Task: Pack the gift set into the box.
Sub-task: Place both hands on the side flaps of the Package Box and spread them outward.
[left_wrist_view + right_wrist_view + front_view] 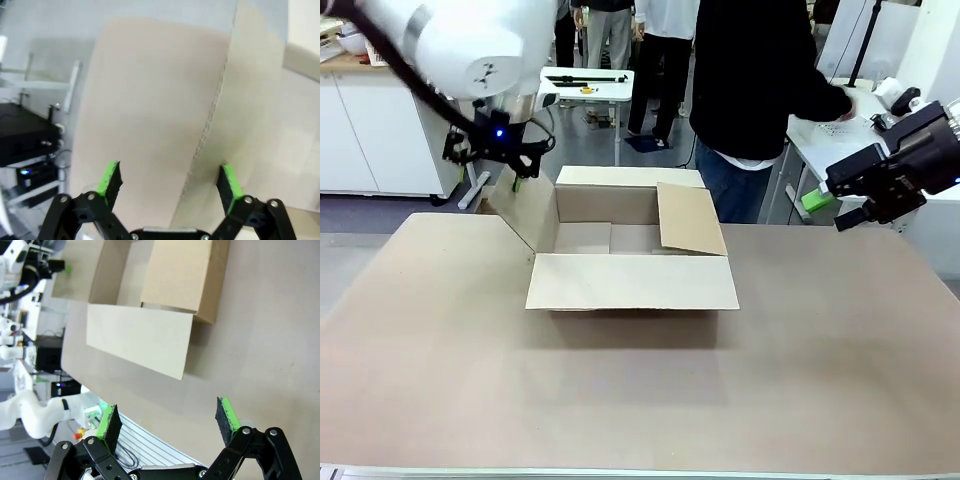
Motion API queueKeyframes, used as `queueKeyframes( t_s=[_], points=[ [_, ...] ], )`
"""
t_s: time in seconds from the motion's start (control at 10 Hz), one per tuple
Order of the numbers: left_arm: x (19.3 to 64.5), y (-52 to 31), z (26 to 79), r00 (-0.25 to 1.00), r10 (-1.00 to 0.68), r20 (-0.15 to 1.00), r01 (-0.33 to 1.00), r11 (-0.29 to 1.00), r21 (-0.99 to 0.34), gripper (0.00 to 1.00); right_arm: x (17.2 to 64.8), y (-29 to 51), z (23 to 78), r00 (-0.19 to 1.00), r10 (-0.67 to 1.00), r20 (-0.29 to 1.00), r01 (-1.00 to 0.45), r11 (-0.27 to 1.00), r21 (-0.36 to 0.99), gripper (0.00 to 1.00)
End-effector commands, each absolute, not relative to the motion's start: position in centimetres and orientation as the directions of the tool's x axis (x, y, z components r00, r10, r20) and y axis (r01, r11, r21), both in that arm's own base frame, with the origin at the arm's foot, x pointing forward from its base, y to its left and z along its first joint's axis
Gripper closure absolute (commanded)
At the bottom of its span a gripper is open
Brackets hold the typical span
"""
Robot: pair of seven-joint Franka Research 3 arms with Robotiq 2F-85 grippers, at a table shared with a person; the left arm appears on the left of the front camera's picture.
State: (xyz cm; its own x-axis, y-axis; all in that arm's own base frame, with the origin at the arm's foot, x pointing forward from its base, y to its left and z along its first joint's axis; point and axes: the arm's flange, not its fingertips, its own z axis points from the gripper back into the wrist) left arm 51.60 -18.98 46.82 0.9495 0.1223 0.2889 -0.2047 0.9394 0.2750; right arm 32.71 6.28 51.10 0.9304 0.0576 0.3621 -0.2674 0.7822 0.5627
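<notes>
box (632, 262): brown corrugated carton, rectangular, flaps splayed, on table (640, 390)
left gripper (170, 182): jaws apart, flap between pads
right gripper (170, 422): jaws apart, holding nothing

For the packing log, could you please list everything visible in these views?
box: one, plain brown cardboard, middle of the table, flaps open; inside looks empty as far as can be seen; gift set not in view.
table: one, beige top, under the box.
side table: one, white, on the floor beyond, small tools on it.
cabinet: one, white, far left.
people: several, one in black top and blue jeans, standing at the far side, right of the box, others farther back.
left gripper: one, black with green pads, open, at the box's raised left flap.
right gripper: one, black with green pads, open, holding nothing, raised above the table's right side.
</notes>
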Motion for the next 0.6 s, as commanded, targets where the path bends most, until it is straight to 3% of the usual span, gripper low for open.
queueKeyframes(
  t_s=[0.0,0.3,0.4,0.5],
  points=[
    [50.1,-16.6,45.5,0.949,0.144,0.281,-0.197,0.965,0.171,0.00,33.0,6.3,51.0,0.922,0.069,0.380,-0.291,0.773,0.563,0.00],
    [49.5,-12.1,44.4,0.951,0.154,0.268,-0.127,0.985,-0.116,0.00,33.0,6.3,51.0,0.922,0.069,0.380,-0.291,0.773,0.563,0.00],
    [49.3,-10.8,44.4,0.943,0.166,0.288,-0.086,0.958,-0.273,0.00,33.0,6.3,51.0,0.922,0.069,0.380,-0.291,0.773,0.563,0.00],
    [50.8,-14.3,44.9,0.938,0.186,0.294,-0.195,0.981,0.004,0.00,33.0,6.3,51.0,0.922,0.069,0.380,-0.291,0.773,0.563,0.00]
  ],
)
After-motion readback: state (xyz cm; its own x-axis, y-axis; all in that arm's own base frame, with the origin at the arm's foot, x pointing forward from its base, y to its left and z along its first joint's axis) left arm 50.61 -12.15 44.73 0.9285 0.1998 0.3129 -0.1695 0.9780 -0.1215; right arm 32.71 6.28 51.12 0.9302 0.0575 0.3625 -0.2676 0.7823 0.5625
